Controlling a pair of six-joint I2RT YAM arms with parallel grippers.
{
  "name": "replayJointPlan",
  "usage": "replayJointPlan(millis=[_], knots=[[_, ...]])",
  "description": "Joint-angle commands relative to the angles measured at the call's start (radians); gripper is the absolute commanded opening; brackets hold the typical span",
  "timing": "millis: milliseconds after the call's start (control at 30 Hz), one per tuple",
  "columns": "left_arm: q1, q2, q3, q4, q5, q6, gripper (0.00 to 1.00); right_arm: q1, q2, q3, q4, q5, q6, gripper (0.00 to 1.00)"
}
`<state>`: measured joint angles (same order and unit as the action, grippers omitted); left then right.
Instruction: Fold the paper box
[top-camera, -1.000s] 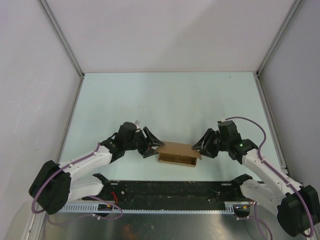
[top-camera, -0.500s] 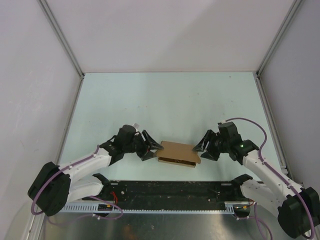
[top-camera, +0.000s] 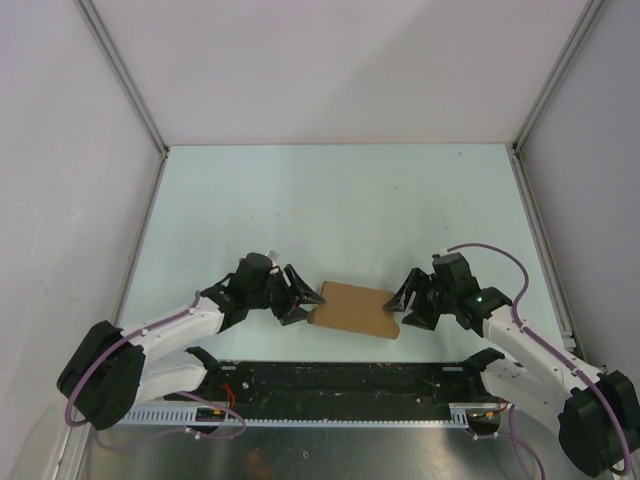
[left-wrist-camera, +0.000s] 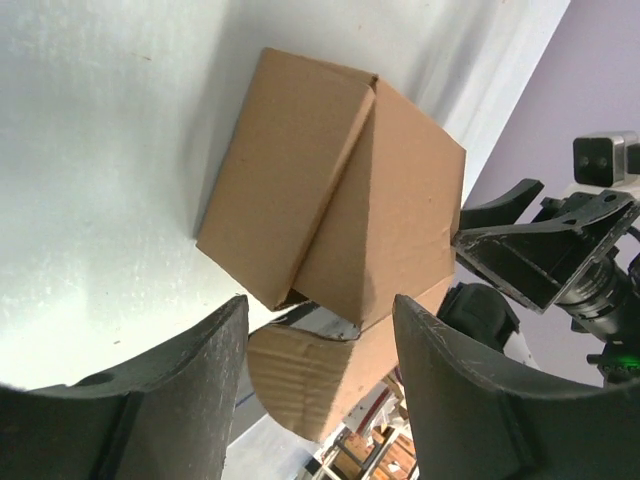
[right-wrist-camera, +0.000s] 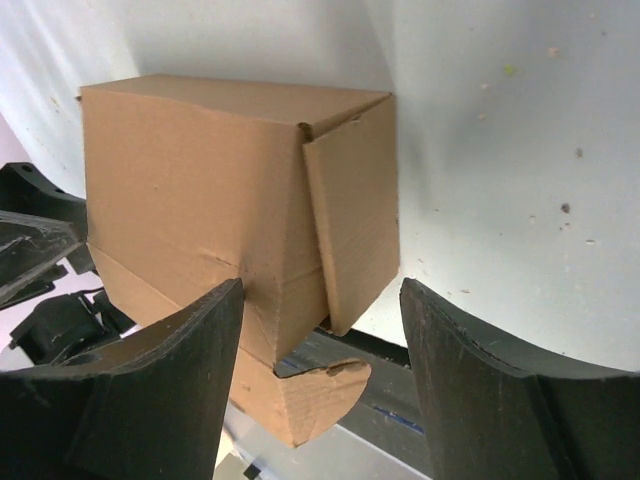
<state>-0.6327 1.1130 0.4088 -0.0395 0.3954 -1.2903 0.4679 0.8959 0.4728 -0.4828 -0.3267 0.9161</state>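
Note:
The paper box (top-camera: 352, 310) is a small brown cardboard box lying near the table's front edge, between the two arms. My left gripper (top-camera: 306, 300) is partly closed on the box's left end. In the left wrist view that end of the box (left-wrist-camera: 300, 170) faces the gripper (left-wrist-camera: 318, 300), and a rounded tab (left-wrist-camera: 300, 385) is caught between the fingers. My right gripper (top-camera: 404, 305) is open at the right end. In the right wrist view the gripper (right-wrist-camera: 320, 285) straddles the box's (right-wrist-camera: 190, 180) lower corner, where a side flap (right-wrist-camera: 355, 210) stands slightly ajar and another rounded tab (right-wrist-camera: 310, 395) sticks out.
The black base rail (top-camera: 340, 380) of the arms runs just in front of the box. White enclosure walls with metal corner posts (top-camera: 120, 70) close the table on three sides. The pale green table (top-camera: 330, 200) stretches behind the box.
The box has tipped and turned slightly, so its broad face now shows from above. Both grippers have come a little nearer the front edge. The right jaws have spread wider.

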Motion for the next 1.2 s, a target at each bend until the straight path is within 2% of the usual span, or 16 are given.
replayJointPlan(millis=[0,400,633,1000,1167], knots=[[-0.005,0.021,0.015,0.016,-0.013,0.058,0.65,0.018,-0.040,-0.057,0.108,0.023,0.036,0.70],[-0.005,0.071,0.053,0.029,-0.084,0.180,0.65,0.026,-0.149,-0.126,0.156,0.055,0.036,0.70],[-0.005,0.059,0.079,0.035,-0.161,0.279,0.65,0.032,-0.137,-0.134,0.171,0.058,0.021,0.71],[-0.005,0.090,0.117,0.036,-0.199,0.427,0.67,0.040,-0.134,-0.157,0.202,0.064,0.024,0.72],[-0.007,0.157,0.104,0.127,-0.172,0.447,0.65,0.041,-0.117,-0.166,0.222,0.060,0.027,0.72]])
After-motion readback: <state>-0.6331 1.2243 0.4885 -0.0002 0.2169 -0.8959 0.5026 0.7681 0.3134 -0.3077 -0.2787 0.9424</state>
